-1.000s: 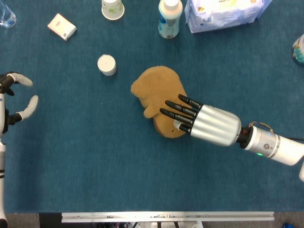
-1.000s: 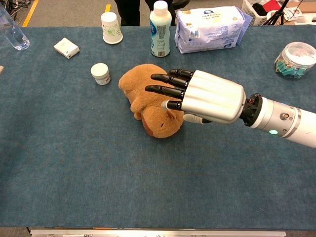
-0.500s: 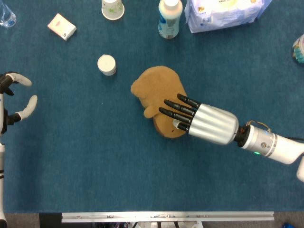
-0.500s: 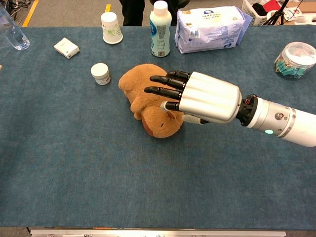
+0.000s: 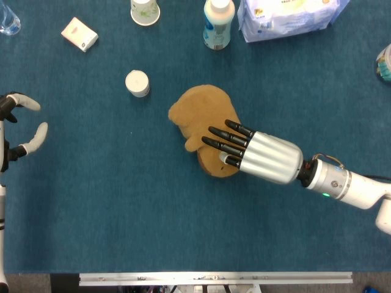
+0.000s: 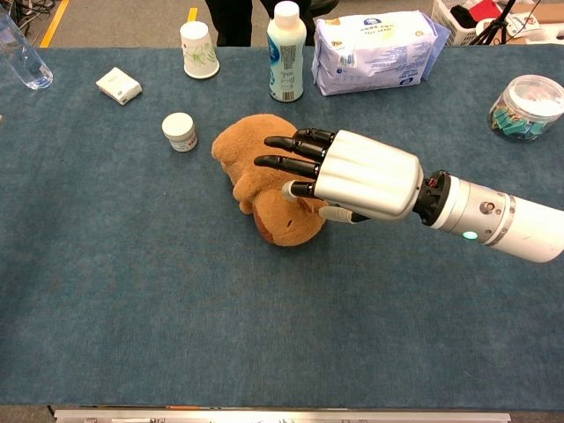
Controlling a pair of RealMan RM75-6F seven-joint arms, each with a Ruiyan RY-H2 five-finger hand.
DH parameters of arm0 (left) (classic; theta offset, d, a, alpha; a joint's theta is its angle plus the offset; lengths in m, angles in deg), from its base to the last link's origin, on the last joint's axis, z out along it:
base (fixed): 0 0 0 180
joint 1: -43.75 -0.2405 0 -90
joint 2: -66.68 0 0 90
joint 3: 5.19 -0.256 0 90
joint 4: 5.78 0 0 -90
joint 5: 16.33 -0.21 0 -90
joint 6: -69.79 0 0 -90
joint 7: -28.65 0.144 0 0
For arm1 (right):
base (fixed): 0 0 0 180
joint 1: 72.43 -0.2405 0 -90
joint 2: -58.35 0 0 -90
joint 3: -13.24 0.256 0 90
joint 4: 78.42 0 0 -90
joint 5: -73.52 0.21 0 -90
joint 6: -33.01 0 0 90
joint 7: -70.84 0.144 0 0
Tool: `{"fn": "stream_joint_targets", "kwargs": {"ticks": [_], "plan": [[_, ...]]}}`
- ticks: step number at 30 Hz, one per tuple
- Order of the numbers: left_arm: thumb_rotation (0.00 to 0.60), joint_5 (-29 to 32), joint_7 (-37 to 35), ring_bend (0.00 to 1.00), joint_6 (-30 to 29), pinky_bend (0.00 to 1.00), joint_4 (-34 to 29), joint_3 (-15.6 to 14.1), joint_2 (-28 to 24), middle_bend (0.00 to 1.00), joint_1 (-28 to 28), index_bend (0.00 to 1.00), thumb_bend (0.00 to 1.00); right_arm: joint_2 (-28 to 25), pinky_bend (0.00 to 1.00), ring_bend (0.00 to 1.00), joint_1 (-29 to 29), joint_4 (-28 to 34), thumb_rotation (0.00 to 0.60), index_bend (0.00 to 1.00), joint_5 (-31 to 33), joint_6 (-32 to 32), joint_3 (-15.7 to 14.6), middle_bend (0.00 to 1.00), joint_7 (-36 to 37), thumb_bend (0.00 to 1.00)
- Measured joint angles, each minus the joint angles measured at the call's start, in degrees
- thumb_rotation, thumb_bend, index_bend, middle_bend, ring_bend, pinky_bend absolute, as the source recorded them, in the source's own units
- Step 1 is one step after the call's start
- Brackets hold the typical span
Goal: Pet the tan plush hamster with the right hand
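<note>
The tan plush hamster lies on the blue table at its middle, head toward the near edge. My right hand reaches in from the right, palm down with fingers stretched out flat and apart. Its black fingertips lie over the hamster's back and head, seemingly touching the fur; the hand holds nothing. My left hand hovers at the far left edge in the head view, fingers apart and empty, well away from the hamster; the chest view does not show it.
A small white jar stands left of the hamster. Along the far edge sit a paper cup, a white bottle, a wipes pack, a small white box, and a clear tub at the right.
My right hand has slid a little to the left and forward over the hamster, its fingertips reaching further across the fur. The left hand and the hamster have stayed put.
</note>
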Motion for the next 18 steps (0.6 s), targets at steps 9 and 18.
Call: {"fn": "stream_joint_targets", "kwargs": {"ticks": [9,18], "plan": [[0.6,-0.03,0.05,0.38,-0.06,0.52,-0.07,0.02,-0.03,0.44,-0.02,0.47,0.27,0.99,0.22,0.05,-0.11,-1.72,0.6,0.59,0.41,0.95,-0.54,0.13,1.26,0.2],[0.6,-0.18,-0.01,0.38,0.01,0.52,0.07,-0.04,0.02,0.44,0.05,0.47,0.27,1.91,0.22,0.05,-0.17,-3.19,0.6,0.64,1.01,1.76,-0.6,0.14,1.79,0.2]]}}
